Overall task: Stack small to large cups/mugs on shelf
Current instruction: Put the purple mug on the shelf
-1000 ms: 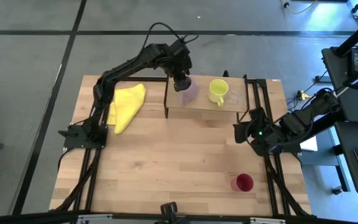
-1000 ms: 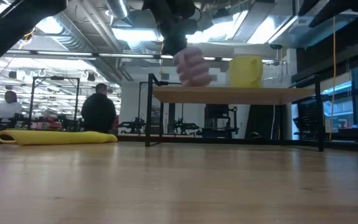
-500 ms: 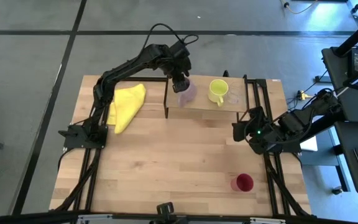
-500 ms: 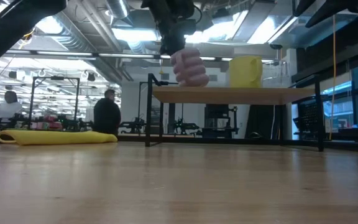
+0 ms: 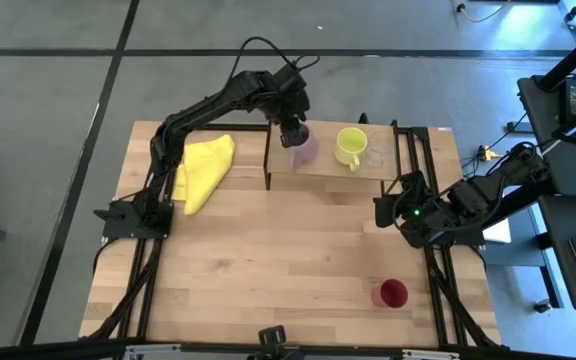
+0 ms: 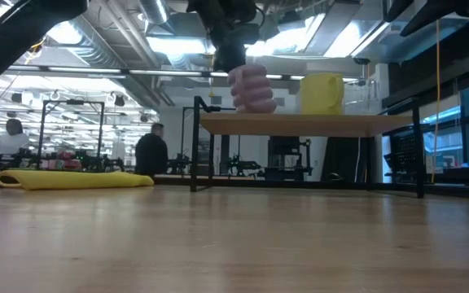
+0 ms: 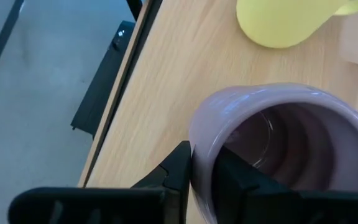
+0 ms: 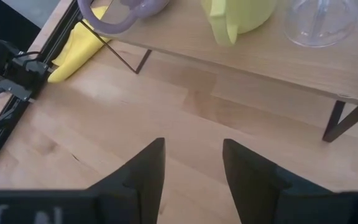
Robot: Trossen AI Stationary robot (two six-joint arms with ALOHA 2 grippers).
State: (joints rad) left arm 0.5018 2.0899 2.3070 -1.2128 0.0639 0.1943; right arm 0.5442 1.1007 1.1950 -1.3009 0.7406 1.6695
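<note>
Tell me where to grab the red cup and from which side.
Take the red cup by its rim, coming straight down from above. It stands upright with its mouth open upward on the table, with bare wood all round it, so one finger can probably slip inside and one outside the wall. The right tool, open, is nearest.

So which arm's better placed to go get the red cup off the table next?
The right, probably. The red cup stands on the table on that arm's side, and the right gripper hangs open and empty. The left gripper is across at the shelf, fingers astride the purple mug's rim.
</note>
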